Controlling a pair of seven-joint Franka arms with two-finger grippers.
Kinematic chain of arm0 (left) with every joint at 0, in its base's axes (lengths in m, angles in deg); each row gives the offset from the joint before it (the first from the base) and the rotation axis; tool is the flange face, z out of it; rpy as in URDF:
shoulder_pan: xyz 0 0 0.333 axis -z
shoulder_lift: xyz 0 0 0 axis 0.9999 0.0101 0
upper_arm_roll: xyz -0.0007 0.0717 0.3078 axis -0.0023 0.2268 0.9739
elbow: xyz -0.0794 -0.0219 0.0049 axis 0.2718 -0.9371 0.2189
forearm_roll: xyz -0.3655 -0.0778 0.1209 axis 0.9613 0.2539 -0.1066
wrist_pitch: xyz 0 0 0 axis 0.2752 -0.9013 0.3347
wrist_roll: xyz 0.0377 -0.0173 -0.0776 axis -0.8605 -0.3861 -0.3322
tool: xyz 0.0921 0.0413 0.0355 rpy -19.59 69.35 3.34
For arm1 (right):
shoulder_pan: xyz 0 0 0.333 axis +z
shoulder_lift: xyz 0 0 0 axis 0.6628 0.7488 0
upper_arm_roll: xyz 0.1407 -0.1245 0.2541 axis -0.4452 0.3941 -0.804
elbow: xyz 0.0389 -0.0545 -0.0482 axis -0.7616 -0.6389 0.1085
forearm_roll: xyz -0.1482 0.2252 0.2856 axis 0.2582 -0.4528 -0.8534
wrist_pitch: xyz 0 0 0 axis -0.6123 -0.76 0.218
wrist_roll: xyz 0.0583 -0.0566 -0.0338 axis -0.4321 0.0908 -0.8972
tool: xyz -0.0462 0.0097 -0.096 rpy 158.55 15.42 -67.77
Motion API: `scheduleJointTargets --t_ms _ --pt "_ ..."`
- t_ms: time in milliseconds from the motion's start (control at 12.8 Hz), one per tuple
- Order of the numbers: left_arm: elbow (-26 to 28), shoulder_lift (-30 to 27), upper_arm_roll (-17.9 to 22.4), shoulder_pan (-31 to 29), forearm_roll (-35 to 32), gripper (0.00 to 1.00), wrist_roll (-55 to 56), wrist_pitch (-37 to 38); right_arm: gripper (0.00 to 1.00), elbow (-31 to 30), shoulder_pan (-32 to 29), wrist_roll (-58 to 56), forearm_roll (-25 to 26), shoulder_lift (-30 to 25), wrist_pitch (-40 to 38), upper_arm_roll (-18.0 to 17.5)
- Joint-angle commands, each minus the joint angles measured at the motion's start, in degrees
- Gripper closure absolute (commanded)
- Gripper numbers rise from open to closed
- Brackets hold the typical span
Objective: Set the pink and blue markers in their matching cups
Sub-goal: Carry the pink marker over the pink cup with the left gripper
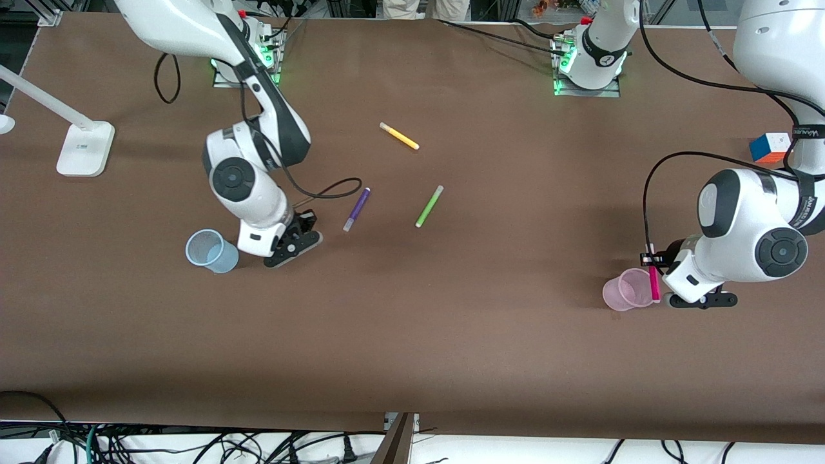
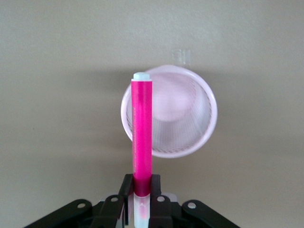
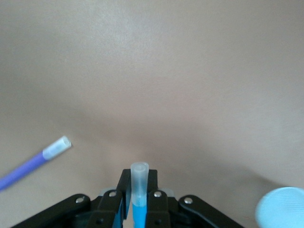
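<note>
Magenta-pink and slim, the pink marker (image 2: 142, 128) is clamped between the closed fingers of the left gripper (image 2: 141, 187), hanging just over the rim of the pale pink translucent ridged cup (image 1: 626, 290) at the left arm's end of the table. The right gripper (image 3: 138, 190) is closed on the blue marker (image 3: 137, 209) with its pale cap pointing outward, beside the pale blue ridged cup (image 1: 211, 251). A purple pen (image 1: 356, 209) and a lime-green pen (image 1: 428, 206) lie near the table's middle.
</note>
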State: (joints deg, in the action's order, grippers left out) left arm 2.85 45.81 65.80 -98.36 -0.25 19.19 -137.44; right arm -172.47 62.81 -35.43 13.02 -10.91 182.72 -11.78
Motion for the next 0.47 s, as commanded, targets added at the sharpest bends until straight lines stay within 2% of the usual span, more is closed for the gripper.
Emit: scheduleJointTargets --t_ms 0,313,391 --pt "-1.4 1.7 -0.8 -0.6 -0.4 0.95 -0.8 -3.3 0.85 3.4 -0.5 -8.8 -0.8 -2.4 -5.9 0.0" --pt "-1.4 2.2 -0.8 0.0 -0.3 0.95 -0.7 -3.5 0.85 7.2 -2.5 -22.0 -1.3 -4.7 -12.3 0.1" --pt "-1.4 2.1 -0.9 0.1 -0.4 0.95 -0.9 -3.1 0.85 7.5 -3.5 -26.1 -3.1 -4.7 -12.3 0.2"
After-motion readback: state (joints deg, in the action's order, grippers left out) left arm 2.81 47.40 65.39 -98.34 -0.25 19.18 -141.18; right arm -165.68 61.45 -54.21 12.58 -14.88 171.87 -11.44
